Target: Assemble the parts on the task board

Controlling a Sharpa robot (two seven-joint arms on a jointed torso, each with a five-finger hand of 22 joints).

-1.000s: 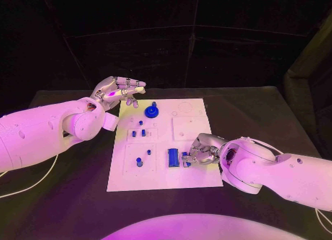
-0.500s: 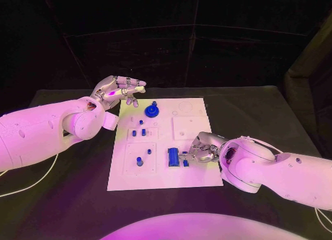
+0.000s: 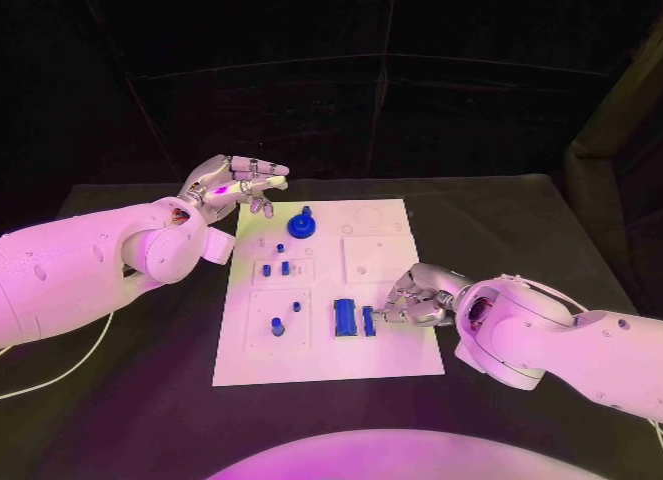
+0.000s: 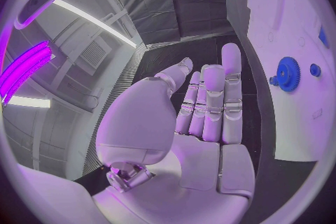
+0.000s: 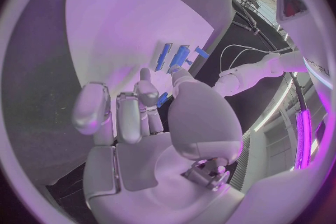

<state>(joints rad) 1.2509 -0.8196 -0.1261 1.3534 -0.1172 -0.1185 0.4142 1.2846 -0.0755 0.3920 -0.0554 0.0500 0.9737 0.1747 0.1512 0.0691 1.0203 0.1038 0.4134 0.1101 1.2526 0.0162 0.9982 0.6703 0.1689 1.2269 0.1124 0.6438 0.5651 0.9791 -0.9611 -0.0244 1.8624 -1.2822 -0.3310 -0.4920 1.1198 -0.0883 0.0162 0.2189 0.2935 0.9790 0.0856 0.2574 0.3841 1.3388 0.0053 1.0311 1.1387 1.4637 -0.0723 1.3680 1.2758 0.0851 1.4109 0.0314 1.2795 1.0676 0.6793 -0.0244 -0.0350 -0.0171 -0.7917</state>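
The white task board point(image 3: 324, 355) lies in the middle of the black table. A blue gear-shaped part point(image 3: 304, 222) stands near its far edge and also appears in the left wrist view point(image 4: 288, 74). A long blue block point(image 3: 344, 317) stands near the board's front, with a small blue piece point(image 3: 369, 320) right beside it. My right hand point(image 3: 418, 298) hovers just right of that piece with its fingers bent. A blue sliver point(image 5: 162, 99) shows between its thumb and a finger, so contact is unclear. My left hand point(image 3: 238, 185) is raised over the board's far left corner, fingers apart, holding nothing.
Several small blue parts sit in the board's left half, among them a pair point(image 3: 276, 267) and a peg point(image 3: 276, 323). The board's right half point(image 3: 374, 255) has bare recesses. A pale cable point(image 3: 50, 375) lies on the table at the left.
My right hand has drawn a little to the right, so the small blue piece now stands in plain sight beside the long block. My left hand stays raised, almost unmoved.
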